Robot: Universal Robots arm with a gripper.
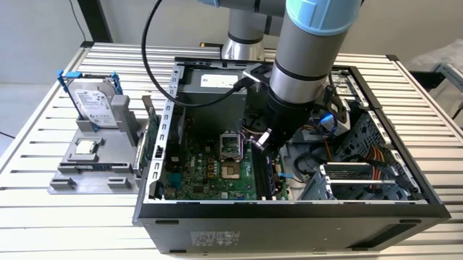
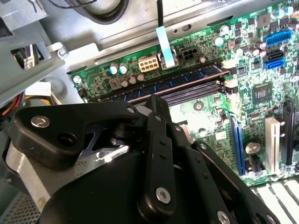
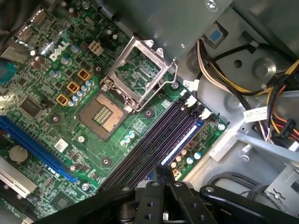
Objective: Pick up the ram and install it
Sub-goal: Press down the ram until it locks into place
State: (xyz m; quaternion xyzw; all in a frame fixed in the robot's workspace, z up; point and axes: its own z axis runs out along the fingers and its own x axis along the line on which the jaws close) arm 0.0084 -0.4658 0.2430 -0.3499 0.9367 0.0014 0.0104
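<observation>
Exterior view — tool (image 1: 266, 142) above motherboard (image 1: 210, 170) slots (image 1: 266, 176).

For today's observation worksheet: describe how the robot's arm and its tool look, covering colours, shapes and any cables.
The arm is a thick grey cylinder with a light blue cap at the joint and a black ring lower down. A black cable loops beside it to a plug at the wrist. The tool is matte black, built of flat angular linkage plates joined by silver screws and round pivots.
</observation>
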